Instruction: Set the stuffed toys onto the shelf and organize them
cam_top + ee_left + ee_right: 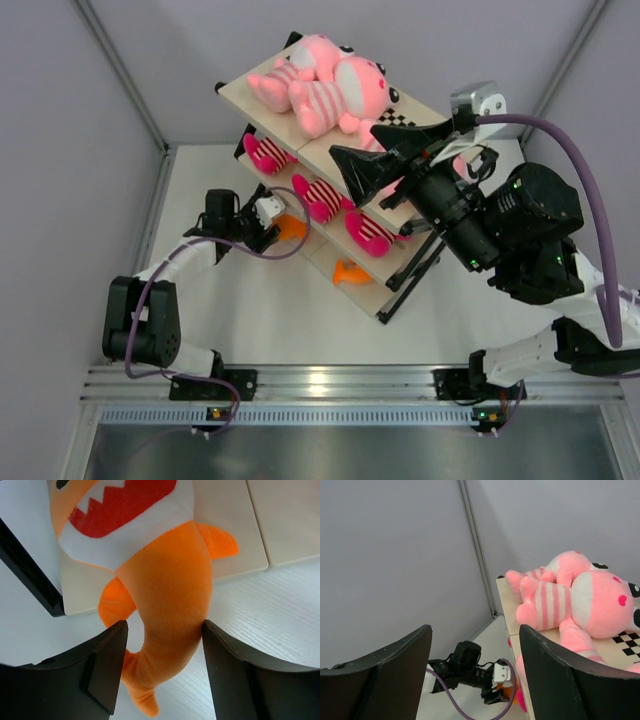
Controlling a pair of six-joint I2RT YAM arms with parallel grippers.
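The shelf (243, 97) stands tilted at the table's middle. Three large pale-pink toys (330, 85) lie on its top board, also in the right wrist view (570, 597). Three hot-pink striped toys (320, 195) lie on the middle board. An orange toy (292, 228) lies at the bottom board's (240, 525) left edge, its tail hanging onto the table. My left gripper (275, 228) is open and straddles that tail (165, 610); the right finger (225, 660) touches it, the left finger stands apart. My right gripper (352, 140) is open and empty, in the air above the shelf.
A second orange toy (352, 270) lies on the bottom board's right half. The shelf's black frame leg (30, 575) stands just left of the tail between my left fingers. Grey walls enclose the white table (280, 300). The left arm's purple cable (255, 255) loops by the shelf.
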